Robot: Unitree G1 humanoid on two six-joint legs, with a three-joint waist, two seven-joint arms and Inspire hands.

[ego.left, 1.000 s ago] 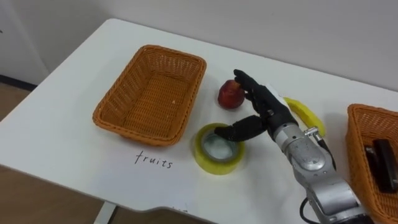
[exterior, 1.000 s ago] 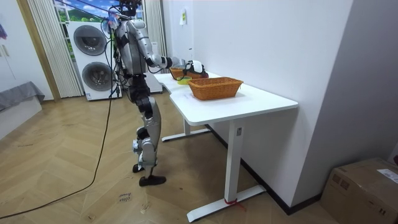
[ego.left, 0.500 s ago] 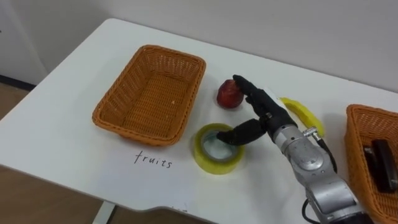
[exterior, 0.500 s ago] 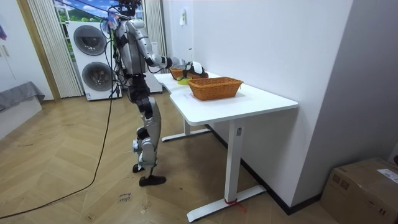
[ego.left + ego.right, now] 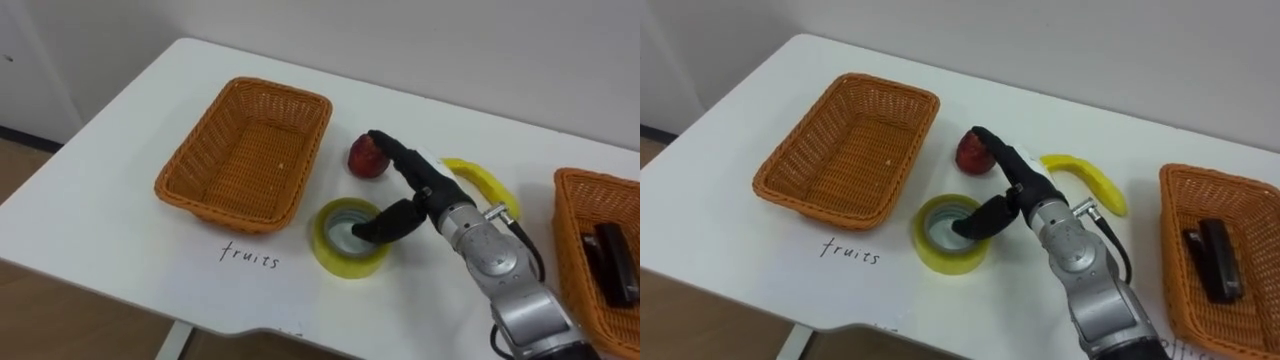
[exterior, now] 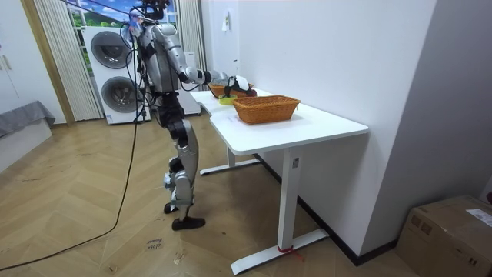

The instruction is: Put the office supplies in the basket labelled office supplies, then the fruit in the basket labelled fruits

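The white table [image 5: 120, 200] is the biggest thing here, and in the room view the robot stands at its long side with an arm reaching over the top. 2 wicker baskets sit on the table. The left basket [image 5: 280, 90] has nothing in it. The right basket [image 5: 570, 240], well apart at the table's right end, holds 1 dark object [image 5: 610, 262] that I cannot identify.

Between them the right hand [image 5: 430, 195] is spread wide and grips nothing. Its thumb dips into the hole of the tape roll while its fingers [image 5: 395, 150] stretch out nearly straight toward the apple. Whether the tips touch the apple cannot be told.

The yellow tape roll [image 5: 335, 255] lies flat just beside the left basket's near right corner. The banana [image 5: 485, 180] lies behind the wrist. The red apple [image 5: 362, 158] sits just beside the left basket's right wall, behind the tape roll.
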